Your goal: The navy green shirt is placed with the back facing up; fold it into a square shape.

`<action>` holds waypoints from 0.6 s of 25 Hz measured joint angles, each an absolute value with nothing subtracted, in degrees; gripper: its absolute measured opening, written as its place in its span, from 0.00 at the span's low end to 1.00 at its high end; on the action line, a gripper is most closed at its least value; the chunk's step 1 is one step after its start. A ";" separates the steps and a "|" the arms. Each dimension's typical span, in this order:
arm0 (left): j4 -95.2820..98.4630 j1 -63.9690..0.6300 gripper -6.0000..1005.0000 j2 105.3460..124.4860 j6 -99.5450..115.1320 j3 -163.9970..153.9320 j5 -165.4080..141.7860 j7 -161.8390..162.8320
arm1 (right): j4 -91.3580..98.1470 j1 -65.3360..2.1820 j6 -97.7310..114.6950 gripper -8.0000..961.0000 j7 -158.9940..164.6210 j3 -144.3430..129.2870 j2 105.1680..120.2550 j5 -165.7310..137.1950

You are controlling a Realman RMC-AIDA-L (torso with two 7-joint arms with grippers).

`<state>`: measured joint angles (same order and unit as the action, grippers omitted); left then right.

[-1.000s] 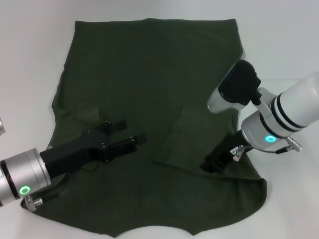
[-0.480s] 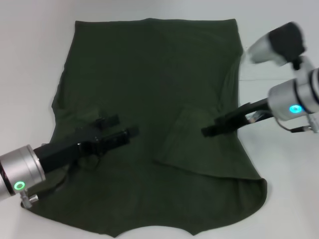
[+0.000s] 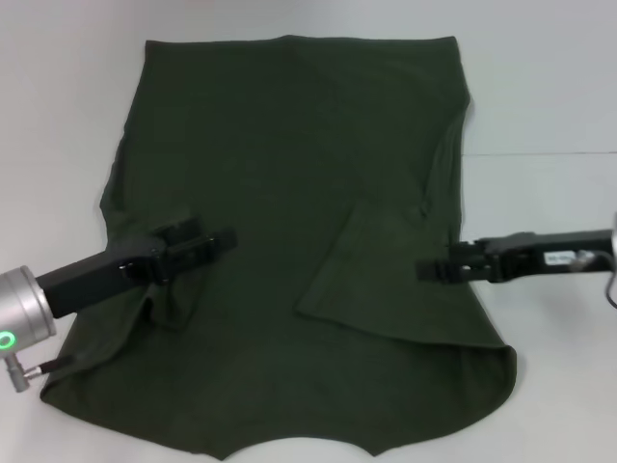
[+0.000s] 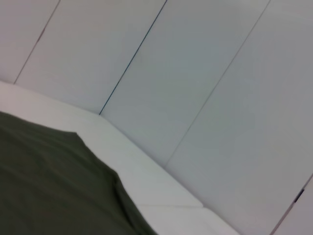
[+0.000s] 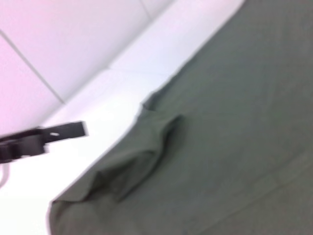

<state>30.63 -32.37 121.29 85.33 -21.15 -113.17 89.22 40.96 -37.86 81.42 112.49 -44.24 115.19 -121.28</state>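
The navy green shirt [image 3: 289, 231] lay plain side up across the white worktop [image 3: 540, 87], both sleeves turned inward. Left gripper [image 3: 207, 241] hovered at nine o'clock, right gripper [image 3: 434, 272] at three, neither pinching cloth, probably clear for regrasping; their jaws were apart, though I couldn't tell how wide.

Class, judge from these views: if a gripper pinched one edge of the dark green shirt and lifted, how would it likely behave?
The navy green shirt would probably sag and drape, not stay flat: both sleeves already lie folded inward. It looks thin and light. Pushed, it would likely bunch; its edges are already wavy. Left gripper and right gripper hover over it.
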 joint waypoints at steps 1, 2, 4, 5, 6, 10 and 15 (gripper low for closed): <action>31.40 -32.37 0.91 121.07 85.53 -21.22 -113.83 90.59 | 40.89 -37.14 82.52 0.94 111.81 -43.61 114.98 -120.46; 32.24 -32.34 0.91 120.72 85.65 -21.21 -114.59 92.23 | 40.77 -36.21 83.74 0.94 111.06 -42.67 114.59 -119.64; 34.13 -32.30 0.91 119.83 85.67 -21.12 -116.58 96.73 | 39.87 -35.13 86.03 0.95 110.44 -41.12 113.56 -118.92; 35.10 -32.29 0.91 119.32 85.71 -20.95 -117.68 99.12 | 39.08 -34.71 87.18 0.95 110.18 -40.50 112.94 -118.80; 35.87 -32.28 0.91 118.94 85.79 -20.81 -118.81 101.24 | 38.05 -34.50 88.08 0.95 109.99 -40.08 112.26 -118.70; 40.16 -32.10 0.91 117.14 87.09 -18.97 -124.91 112.01 | 33.12 -34.12 91.00 0.96 109.67 -39.29 109.11 -118.64; 42.43 -31.75 0.91 114.96 88.36 -12.42 -132.55 121.14 | 31.85 -34.01 94.05 0.96 109.61 -39.61 106.55 -119.02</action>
